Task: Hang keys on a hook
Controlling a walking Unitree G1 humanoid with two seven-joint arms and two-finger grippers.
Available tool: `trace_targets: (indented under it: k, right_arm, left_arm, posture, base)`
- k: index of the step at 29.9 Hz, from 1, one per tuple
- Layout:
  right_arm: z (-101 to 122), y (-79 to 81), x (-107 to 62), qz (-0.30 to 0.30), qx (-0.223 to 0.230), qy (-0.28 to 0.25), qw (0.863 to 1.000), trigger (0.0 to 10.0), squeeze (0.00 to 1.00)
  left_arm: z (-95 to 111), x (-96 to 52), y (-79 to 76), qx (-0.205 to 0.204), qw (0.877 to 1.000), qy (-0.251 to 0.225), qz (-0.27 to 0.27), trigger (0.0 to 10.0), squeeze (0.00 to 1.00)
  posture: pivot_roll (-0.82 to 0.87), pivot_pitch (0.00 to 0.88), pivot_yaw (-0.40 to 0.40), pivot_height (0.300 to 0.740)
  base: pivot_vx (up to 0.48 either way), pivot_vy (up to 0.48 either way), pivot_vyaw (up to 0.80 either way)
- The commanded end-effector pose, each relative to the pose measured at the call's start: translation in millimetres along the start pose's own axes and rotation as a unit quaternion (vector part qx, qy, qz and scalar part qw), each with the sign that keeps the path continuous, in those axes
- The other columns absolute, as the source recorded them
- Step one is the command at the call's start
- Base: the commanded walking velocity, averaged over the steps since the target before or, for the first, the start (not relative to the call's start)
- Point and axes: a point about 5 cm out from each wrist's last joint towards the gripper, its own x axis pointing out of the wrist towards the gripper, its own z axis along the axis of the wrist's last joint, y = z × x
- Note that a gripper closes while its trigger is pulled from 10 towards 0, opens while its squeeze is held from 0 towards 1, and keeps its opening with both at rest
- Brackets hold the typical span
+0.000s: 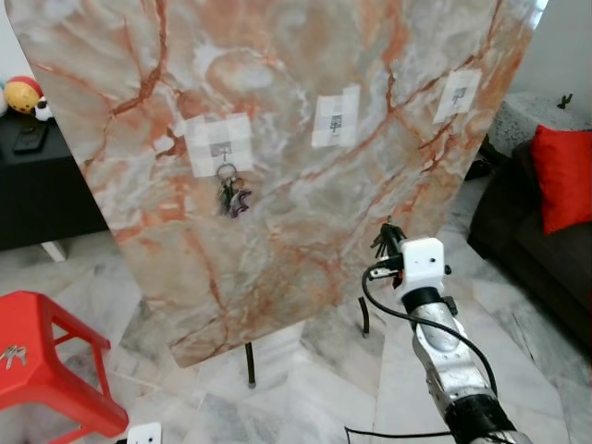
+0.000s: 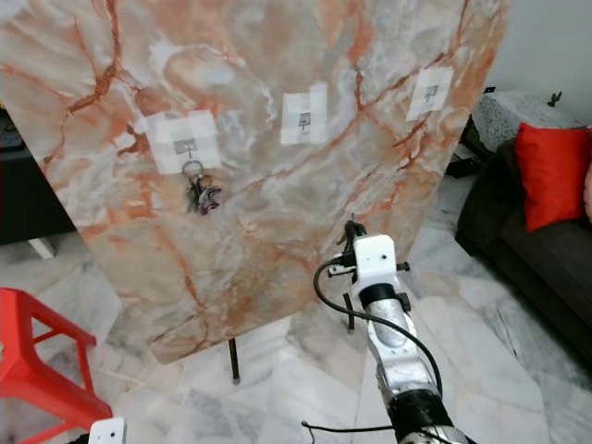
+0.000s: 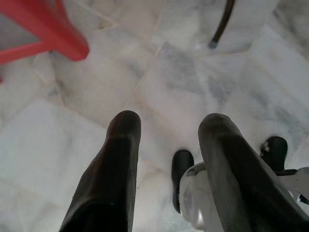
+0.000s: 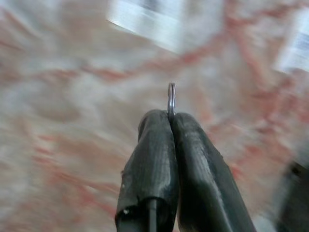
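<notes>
A marble board (image 1: 277, 166) leans before me with three taped hooks. A bunch of keys (image 1: 230, 194) hangs on the left hook (image 1: 220, 148). The middle hook (image 1: 335, 118) and the right hook (image 1: 457, 92) are bare. My right gripper (image 1: 388, 239) is raised in front of the board's lower right part, below the middle hook. Its fingers (image 4: 164, 159) are shut on a thin metal key ring (image 4: 171, 99) that sticks up between the tips. My left gripper (image 3: 169, 130) hangs low, open, pointing at the floor.
A red plastic stool (image 1: 42, 356) stands at the lower left. A dark sofa with a red cushion (image 1: 564, 176) is on the right. A black cabinet (image 1: 42, 185) stands behind at the left. The board's thin legs (image 1: 250, 365) rest on marble floor tiles.
</notes>
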Motion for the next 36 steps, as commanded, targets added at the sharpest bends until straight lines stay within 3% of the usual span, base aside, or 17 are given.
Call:
trace_targets:
  k: [1, 20, 29, 36]
  right_arm:
    - [8, -0.8, 4.2, 0.001, 0.007, -0.017, 1.000, 10.0, 0.00]
    - [6, -1.0, 4.5, -0.006, 0.028, -0.008, 1.000, 10.0, 0.00]
    - [1, -8.1, 1.1, -0.041, 0.051, 0.007, 0.998, 10.0, 0.00]
    - [7, -22.1, 1.4, -0.098, 0.035, -0.006, 0.995, 10.0, 0.00]
  left_arm:
    - [-3, -0.6, -1.7, -0.003, 1.000, 0.005, -0.002, 10.0, 0.00]
    - [-8, -2.3, 1.7, -0.006, 1.000, 0.016, 0.001, 10.0, 0.00]
    - [-10, -3.1, 2.9, -0.005, 1.000, 0.018, 0.002, 10.0, 0.00]
    - [-11, -3.2, 2.7, -0.003, 1.000, 0.021, 0.001, 10.0, 0.00]
  posture:
    - [0.00, 0.000, -0.064, 0.740]
    - [0.01, 0.000, -0.067, 0.740]
    - [0.01, 0.000, -0.068, 0.740]
    - [0.00, 0.000, -0.065, 0.740]
  base:
    - [0.255, 0.000, 0.00]
    - [0.261, 0.000, 0.00]
    - [0.000, 0.000, 0.00]
    - [0.000, 0.000, 0.00]
